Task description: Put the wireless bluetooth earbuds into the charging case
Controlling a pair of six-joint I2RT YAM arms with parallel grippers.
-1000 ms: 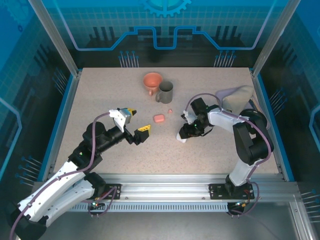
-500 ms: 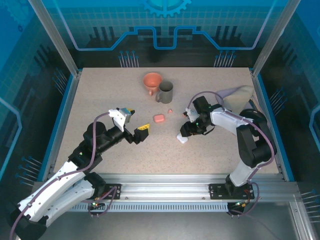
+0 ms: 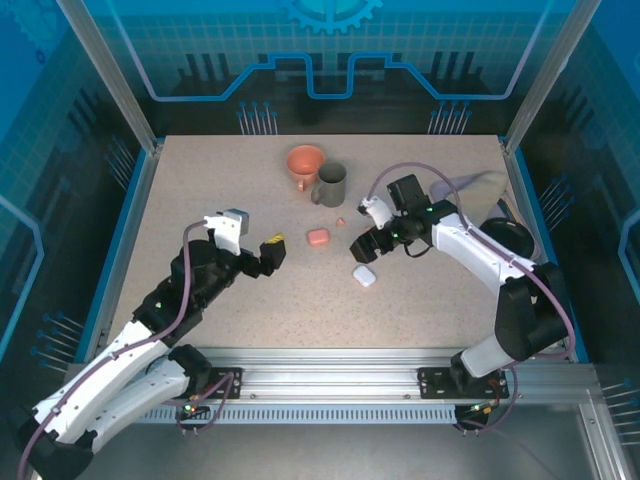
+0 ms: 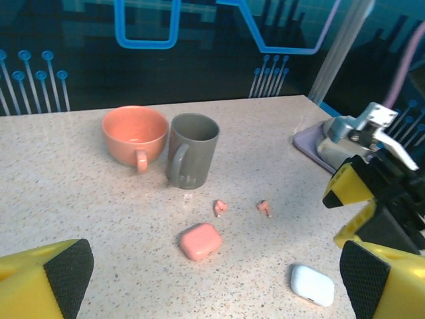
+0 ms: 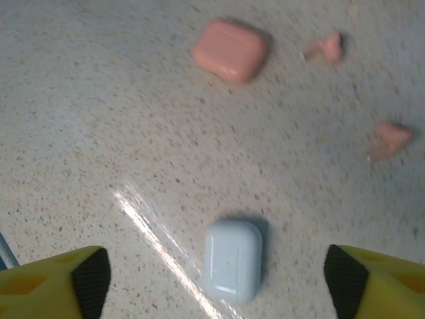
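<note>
Ahead, pink earbuds (image 5: 324, 48) lie beyond wide-spread right gripper (image 5: 218, 279); white case (image 5: 232, 260) nearer.

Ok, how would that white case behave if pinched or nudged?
The white case looks smooth and rounded, so a pinch could well slip off its edges. It lies flat on the table, so a nudge would likely slide or spin it, not roll it. It looks like a small hard shell: probably rigid and light.
</note>
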